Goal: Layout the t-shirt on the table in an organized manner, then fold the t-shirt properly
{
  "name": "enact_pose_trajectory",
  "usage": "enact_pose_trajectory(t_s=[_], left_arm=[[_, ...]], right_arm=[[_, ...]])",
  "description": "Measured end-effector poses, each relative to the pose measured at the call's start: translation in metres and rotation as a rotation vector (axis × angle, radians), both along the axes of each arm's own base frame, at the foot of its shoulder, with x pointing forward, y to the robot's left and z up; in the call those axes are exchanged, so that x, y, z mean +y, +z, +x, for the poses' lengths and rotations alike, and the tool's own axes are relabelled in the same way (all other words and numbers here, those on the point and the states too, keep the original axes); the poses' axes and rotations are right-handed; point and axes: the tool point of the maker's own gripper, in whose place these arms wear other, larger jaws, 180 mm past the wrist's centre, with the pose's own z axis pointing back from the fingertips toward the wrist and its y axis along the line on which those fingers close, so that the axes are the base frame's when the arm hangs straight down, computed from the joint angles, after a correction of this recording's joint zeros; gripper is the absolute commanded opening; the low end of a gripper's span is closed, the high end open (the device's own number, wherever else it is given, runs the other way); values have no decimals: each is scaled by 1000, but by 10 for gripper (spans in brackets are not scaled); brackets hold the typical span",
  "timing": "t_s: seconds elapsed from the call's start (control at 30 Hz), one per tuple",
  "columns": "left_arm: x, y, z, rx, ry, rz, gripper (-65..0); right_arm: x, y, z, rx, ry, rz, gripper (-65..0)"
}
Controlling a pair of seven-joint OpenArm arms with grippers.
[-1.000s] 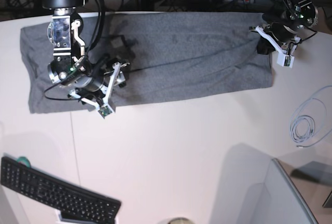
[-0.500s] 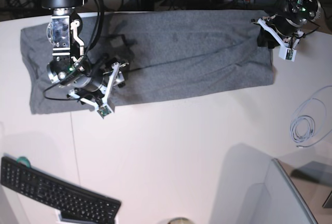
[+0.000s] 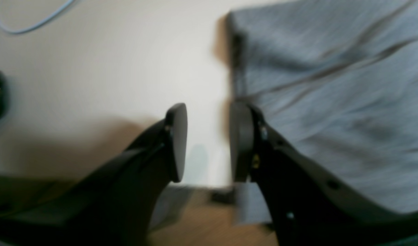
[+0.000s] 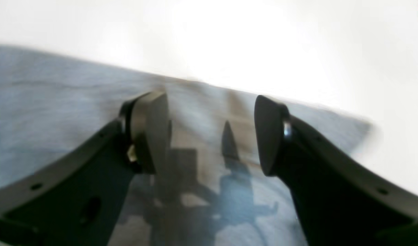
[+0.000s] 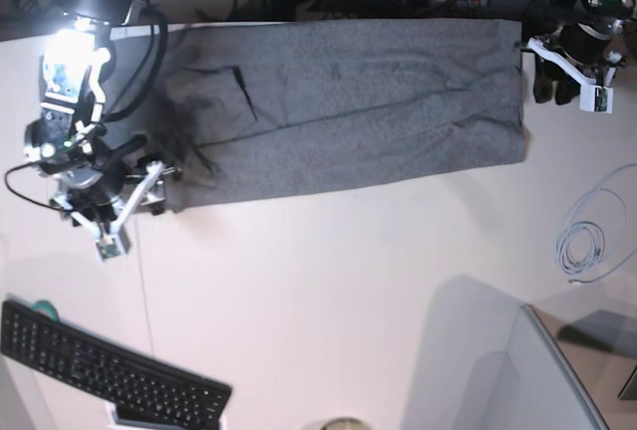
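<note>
broadly, the t-shirt [image 5: 348, 102] lies flat (perhaps folded lengthwise), heather-grey, faintly creased.

Wide bare white worktop [image 5: 328, 281] ahead of me, free passage. The black keyboard [image 5: 109, 375] blocks the near left corner, a coiled pale-blue cable [image 5: 582, 241] sits right, and a grey slanted panel [image 5: 518, 380] fills the near right.

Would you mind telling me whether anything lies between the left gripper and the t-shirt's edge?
Nothing visible does. The left gripper hangs open beside the t-shirt, with only bare table between its fingers.
</note>
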Motion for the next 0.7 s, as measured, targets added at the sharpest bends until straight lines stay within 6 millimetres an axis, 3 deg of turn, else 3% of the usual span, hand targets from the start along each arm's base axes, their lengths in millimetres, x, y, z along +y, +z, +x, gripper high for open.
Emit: enact_pose_trajectory(t_s=[0.07,0.1,0.2,0.3,0.4,0.57,0.7], left_arm=[[-23,-13,4,4,-14,-65,-606],[-32,-23,7,18,-23,-96,-650],[-48,-51,11,84,-52,-125,-650],[-46,-78,5,167,-46,-120,-650],[-40,-83,12,156,-39,-129,-650],[-37,-86,36,131,-42,-134,-650],[-36,-87,66,118,-56,-133,-650]], right_arm=[[-28,-9,-2,29,-74,-3,-332],[-40,-15,-3,48,-101,-2,-401],[-60,-31,-6,96,-155,23,-642],[-78,-47,-7,147,-195,52,-627],[-94,-60,-8,166,-218,63,-633],[-88,-86,-8,196,-240,155,-635],[-107,-87,-3,191,-384,166,-635]])
